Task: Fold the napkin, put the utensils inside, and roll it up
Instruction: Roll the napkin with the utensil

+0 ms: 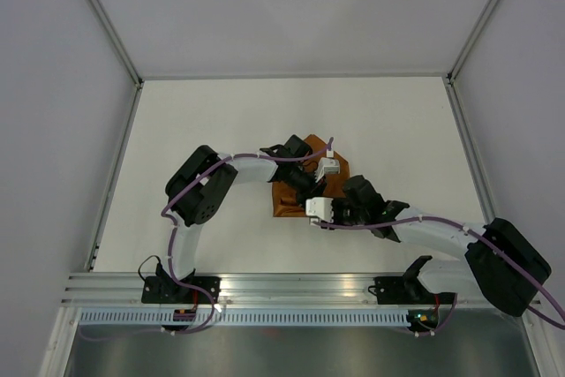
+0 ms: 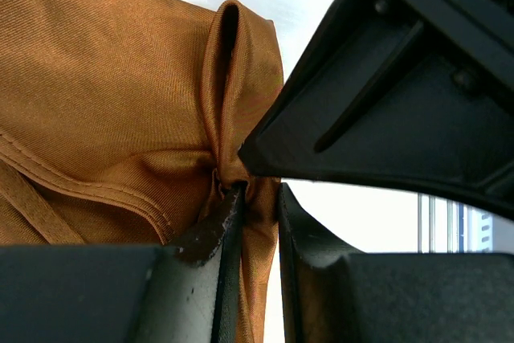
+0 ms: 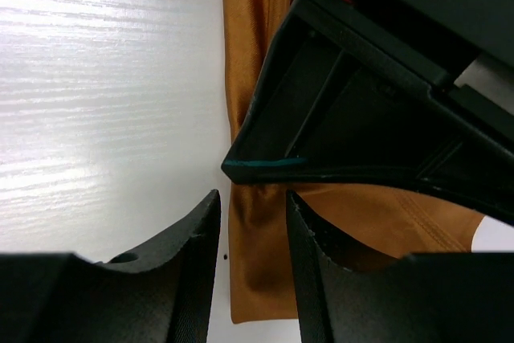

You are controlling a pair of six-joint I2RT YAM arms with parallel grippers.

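Note:
The rust-orange napkin (image 1: 284,200) lies bunched at the table's middle, with both arms over it. In the left wrist view, my left gripper (image 2: 259,190) is shut on a pinched fold of the napkin (image 2: 104,94). The cloth puckers into a loop just above the fingertips. My right gripper (image 3: 250,198) stands open astride a narrow end of the napkin (image 3: 257,263). That cloth touches its right finger (image 3: 309,255), and white table shows between it and the left finger. From above, the left gripper (image 1: 309,184) and right gripper (image 1: 340,193) nearly meet. The utensils are hidden.
Grey walls and metal rails (image 1: 115,50) enclose the white table (image 1: 221,121). An aluminium rail (image 1: 291,287) carries both arm bases along the near edge. Each wrist view is partly filled by the other arm's black gripper body (image 2: 401,94), very close by.

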